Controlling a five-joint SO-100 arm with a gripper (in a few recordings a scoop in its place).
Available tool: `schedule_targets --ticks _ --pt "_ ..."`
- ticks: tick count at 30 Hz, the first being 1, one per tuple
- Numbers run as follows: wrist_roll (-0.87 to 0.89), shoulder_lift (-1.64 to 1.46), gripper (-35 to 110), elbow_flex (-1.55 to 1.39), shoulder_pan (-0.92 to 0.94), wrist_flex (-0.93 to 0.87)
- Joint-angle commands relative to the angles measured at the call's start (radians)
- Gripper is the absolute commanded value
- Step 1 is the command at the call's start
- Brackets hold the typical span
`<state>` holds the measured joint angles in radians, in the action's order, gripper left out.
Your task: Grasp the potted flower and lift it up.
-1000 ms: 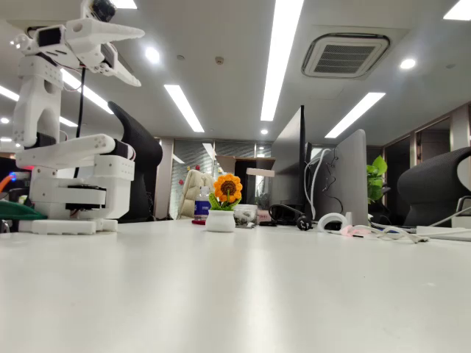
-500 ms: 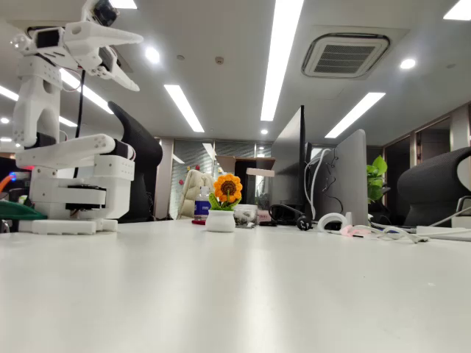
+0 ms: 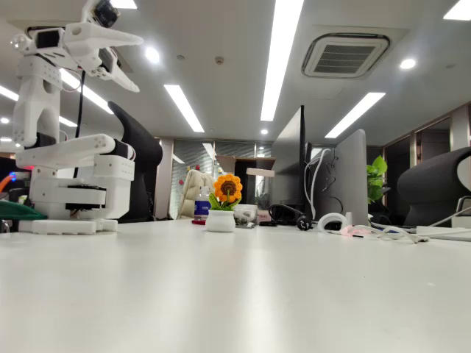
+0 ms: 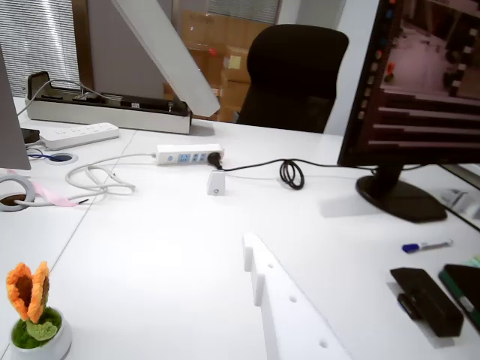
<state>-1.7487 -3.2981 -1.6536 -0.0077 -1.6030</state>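
The potted flower (image 3: 224, 203), a toy sunflower with orange petals in a rounded white pot, stands on the white table (image 3: 243, 294) to the right of the arm's base. In the wrist view the potted flower (image 4: 31, 319) sits at the bottom left corner, seen edge-on. My white gripper (image 3: 138, 59) is raised high above the base, well up and left of the flower, open with nothing between its fingers. In the wrist view the gripper (image 4: 232, 176) shows one finger (image 4: 292, 315) rising from the bottom edge.
A monitor (image 4: 420, 90), a power strip (image 4: 187, 155) with cables, a pen (image 4: 424, 245) and black items (image 4: 427, 300) lie on the table. A tape roll (image 4: 11, 191) lies at the left. Monitors (image 3: 331, 176), a leafy plant (image 3: 377, 176) and chairs stand behind.
The gripper head tipped very slightly a second ago and has held still since. The flower has not moved.
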Motion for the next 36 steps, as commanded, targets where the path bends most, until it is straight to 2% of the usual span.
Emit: schedule_targets --ticks 1,8,23,36 --pt "0.011 -0.003 76 -0.015 0.003 -0.006" --pt "0.012 -0.003 76 -0.023 -0.046 -0.026" --pt "0.026 -0.002 76 -0.015 -0.318 -0.046" --pt "0.023 -0.005 76 -0.031 -0.419 -0.057"
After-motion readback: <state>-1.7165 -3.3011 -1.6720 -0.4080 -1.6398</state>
